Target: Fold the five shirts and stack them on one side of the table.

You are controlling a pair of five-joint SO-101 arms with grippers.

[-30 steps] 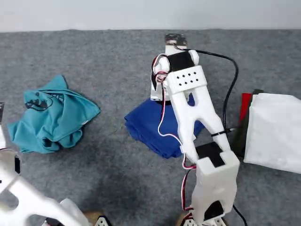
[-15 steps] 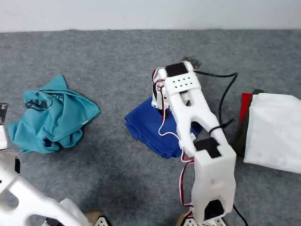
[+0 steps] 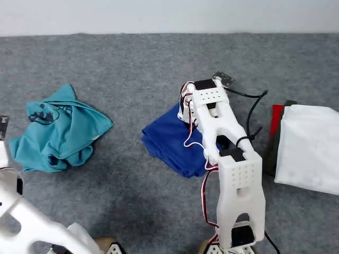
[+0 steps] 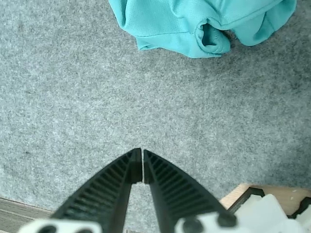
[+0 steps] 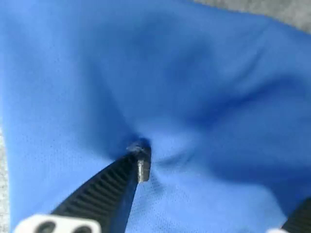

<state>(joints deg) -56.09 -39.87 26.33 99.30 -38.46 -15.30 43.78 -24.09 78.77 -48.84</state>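
Note:
A folded blue shirt (image 3: 168,138) lies mid-table, partly under my right arm (image 3: 212,114). In the right wrist view my right gripper (image 5: 221,189) is open and low on the blue shirt (image 5: 194,73); one fingertip (image 5: 141,164) presses into the cloth and dents it. A crumpled teal shirt (image 3: 58,129) lies at the left. Near the front edge my left gripper (image 4: 142,165) is shut and holds nothing, with the teal shirt (image 4: 194,22) a little beyond it. A folded white shirt (image 3: 310,148) tops a stack at the right, with red (image 3: 276,119) and dark cloth beneath.
Grey carpet (image 3: 116,63) covers the table. A black cable (image 3: 257,114) loops beside the right arm. My left arm (image 3: 21,222) sits at the front left corner, by the table's wooden front edge (image 4: 243,191). Bare carpet lies between the teal and blue shirts.
My right arm drew back from the far side of the blue shirt and came down onto it. The left arm and the other shirts stayed put.

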